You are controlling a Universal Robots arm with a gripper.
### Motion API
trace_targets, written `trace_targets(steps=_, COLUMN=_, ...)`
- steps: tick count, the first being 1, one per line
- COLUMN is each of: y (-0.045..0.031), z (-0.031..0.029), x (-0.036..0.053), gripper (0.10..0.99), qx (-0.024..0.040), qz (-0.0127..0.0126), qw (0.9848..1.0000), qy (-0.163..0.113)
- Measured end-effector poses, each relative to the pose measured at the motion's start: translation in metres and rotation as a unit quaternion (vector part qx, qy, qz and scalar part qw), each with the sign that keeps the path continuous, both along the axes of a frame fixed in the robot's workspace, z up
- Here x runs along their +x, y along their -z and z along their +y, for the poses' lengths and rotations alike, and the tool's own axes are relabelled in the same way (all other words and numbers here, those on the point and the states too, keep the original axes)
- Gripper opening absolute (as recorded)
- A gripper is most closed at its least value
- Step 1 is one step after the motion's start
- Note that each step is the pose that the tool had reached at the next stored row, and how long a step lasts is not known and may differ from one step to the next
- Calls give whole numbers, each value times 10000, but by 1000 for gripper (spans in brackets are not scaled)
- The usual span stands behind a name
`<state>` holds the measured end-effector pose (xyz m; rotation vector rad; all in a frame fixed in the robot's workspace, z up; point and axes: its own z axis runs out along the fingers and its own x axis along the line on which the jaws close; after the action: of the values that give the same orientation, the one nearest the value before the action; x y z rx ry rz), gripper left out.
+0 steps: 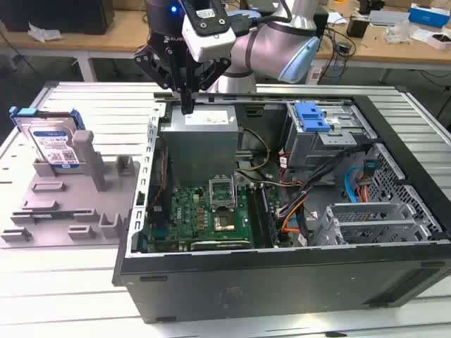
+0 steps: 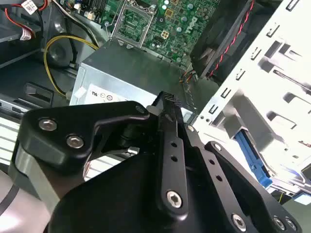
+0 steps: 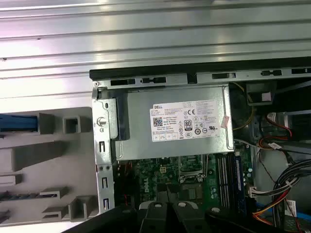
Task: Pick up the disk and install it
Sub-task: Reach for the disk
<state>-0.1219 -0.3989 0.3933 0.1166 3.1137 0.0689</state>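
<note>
The disk (image 1: 51, 141), a silver drive with a white-and-blue label in a blue bracket, stands on edge in the grey holder (image 1: 63, 211) at the exterior view's left. Its blue edge (image 3: 17, 123) shows in the first wrist view. My gripper (image 1: 187, 107) hangs over the far left corner of the open computer case (image 1: 282, 282), above the grey power supply (image 1: 204, 134), well to the right of the disk. The black fingers (image 2: 170, 145) meet at their tips and hold nothing. The gripper (image 3: 170, 208) also shows in the first wrist view over the green motherboard (image 3: 165, 174).
Inside the case, a drive cage with a blue latch (image 1: 311, 116) sits at the back right. Orange, blue and black cables (image 1: 303, 204) run across the middle. Ribbed metal table (image 1: 91, 105) surrounds the case. A workbench with clutter (image 1: 394, 28) stands behind.
</note>
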Motion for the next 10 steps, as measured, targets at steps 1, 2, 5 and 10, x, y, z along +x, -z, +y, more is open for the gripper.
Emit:
trace_targets(steps=1, y=0, z=0, x=0, gripper=106, qx=0, qz=0, qw=10000, qy=0)
trace_targets(steps=2, y=0, z=0, x=0, gripper=106, qx=0, qz=0, qw=10000, qy=0)
trace_targets(steps=5, y=0, z=0, x=0, gripper=106, qx=0, qz=0, qw=10000, qy=0)
trace_targets(steps=10, y=0, z=0, x=0, gripper=106, qx=0, qz=0, qw=10000, qy=0)
